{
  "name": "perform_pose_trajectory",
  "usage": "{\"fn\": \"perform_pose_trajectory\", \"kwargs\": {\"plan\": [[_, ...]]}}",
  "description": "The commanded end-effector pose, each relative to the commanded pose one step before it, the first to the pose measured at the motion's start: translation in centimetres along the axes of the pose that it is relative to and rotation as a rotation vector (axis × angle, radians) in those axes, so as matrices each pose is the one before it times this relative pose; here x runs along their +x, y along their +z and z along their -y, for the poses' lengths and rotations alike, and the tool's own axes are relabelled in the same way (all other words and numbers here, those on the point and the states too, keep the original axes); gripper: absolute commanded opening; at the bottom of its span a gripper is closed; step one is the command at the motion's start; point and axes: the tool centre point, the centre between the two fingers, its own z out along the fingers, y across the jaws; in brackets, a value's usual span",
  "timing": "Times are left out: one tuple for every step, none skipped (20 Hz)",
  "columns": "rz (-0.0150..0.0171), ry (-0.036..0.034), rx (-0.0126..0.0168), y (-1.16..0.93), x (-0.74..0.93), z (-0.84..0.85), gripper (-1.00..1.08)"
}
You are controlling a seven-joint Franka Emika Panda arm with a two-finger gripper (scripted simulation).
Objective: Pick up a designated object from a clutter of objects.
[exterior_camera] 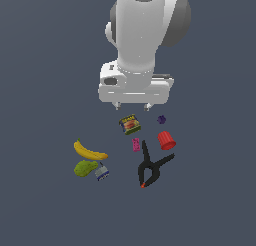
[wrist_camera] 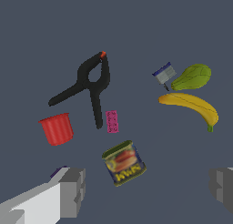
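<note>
The olive-green pear (exterior_camera: 85, 168) lies on the dark floor toward the exterior view's left, just below the yellow banana (exterior_camera: 89, 151) and touching the small grey-blue item (exterior_camera: 102, 172). In the wrist view the pear (wrist_camera: 192, 77) lies beside the banana (wrist_camera: 191, 106) and the grey-blue item (wrist_camera: 164, 73). My gripper (exterior_camera: 132, 106) hangs open and empty high above the meat can (exterior_camera: 129, 124), well away from the pear. Its fingers (wrist_camera: 73, 191) stand wide apart above the can (wrist_camera: 124, 163).
A black clamp (exterior_camera: 150, 166), red cup (exterior_camera: 166, 140), pink block (exterior_camera: 136, 144) and purple piece (exterior_camera: 161, 119) lie toward the exterior view's right. In the wrist view they are the clamp (wrist_camera: 88, 85), cup (wrist_camera: 57, 129) and pink block (wrist_camera: 112, 121).
</note>
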Motion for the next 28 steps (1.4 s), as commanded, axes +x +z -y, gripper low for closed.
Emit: {"fn": "perform_pose_trajectory", "kwargs": {"plan": [[0.00073, 0.05027, 0.00678, 0.505, 0.639, -0.475, 1.00], [0.00025, 0.02400, 0.00310, 0.239, 0.316, -0.210, 1.00], [0.00027, 0.02588, 0.00325, 0.260, 0.344, -0.224, 1.00], [0.00032, 0.02775, 0.00336, 0.281, 0.372, -0.236, 1.00], [0.00037, 0.02961, 0.00343, 0.304, 0.401, -0.247, 1.00], [0.00041, 0.03150, 0.00349, 0.328, 0.430, -0.258, 1.00], [0.00045, 0.03340, 0.00352, 0.352, 0.460, -0.267, 1.00], [0.00048, 0.03528, 0.00352, 0.377, 0.491, -0.275, 1.00], [0.00049, 0.03663, 0.00343, 0.397, 0.516, -0.279, 1.00], [0.00048, 0.03673, 0.00323, 0.404, 0.522, -0.271, 1.00], [0.00045, 0.03673, 0.00302, 0.409, 0.528, -0.262, 1.00], [0.00041, 0.03673, 0.00281, 0.415, 0.533, -0.254, 1.00], [0.00036, 0.03673, 0.00261, 0.421, 0.538, -0.245, 1.00], [0.00030, 0.03671, 0.00242, 0.426, 0.543, -0.236, 1.00], [0.00023, 0.03670, 0.00223, 0.432, 0.547, -0.226, 1.00], [0.00015, 0.03668, 0.00205, 0.437, 0.551, -0.217, 1.00], [0.00006, 0.03665, 0.00187, 0.442, 0.555, -0.207, 1.00], [-0.00003, 0.03662, 0.00171, 0.447, 0.559, -0.198, 1.00], [-0.00014, 0.03658, 0.00155, 0.453, 0.562, -0.188, 1.00], [-0.00025, 0.03654, 0.00140, 0.458, 0.565, -0.178, 1.00], [-0.00037, 0.03649, 0.00125, 0.463, 0.567, -0.168, 1.00], [-0.00049, 0.03643, 0.00112, 0.468, 0.570, -0.158, 1.00], [-0.00062, 0.03638, 0.00100, 0.473, 0.572, -0.148, 1.00], [-0.00076, 0.03633, 0.00088, 0.477, 0.574, -0.138, 1.00], [-0.00090, 0.03625, 0.00078, 0.482, 0.575, -0.127, 1.00], [-0.00104, 0.03619, 0.00068, 0.487, 0.576, -0.118, 1.00], [-0.00119, 0.03611, 0.00059, 0.491, 0.576, -0.107, 1.00], [-0.00135, 0.03603, 0.00052, 0.496, 0.577, -0.097, 1.00]]}}
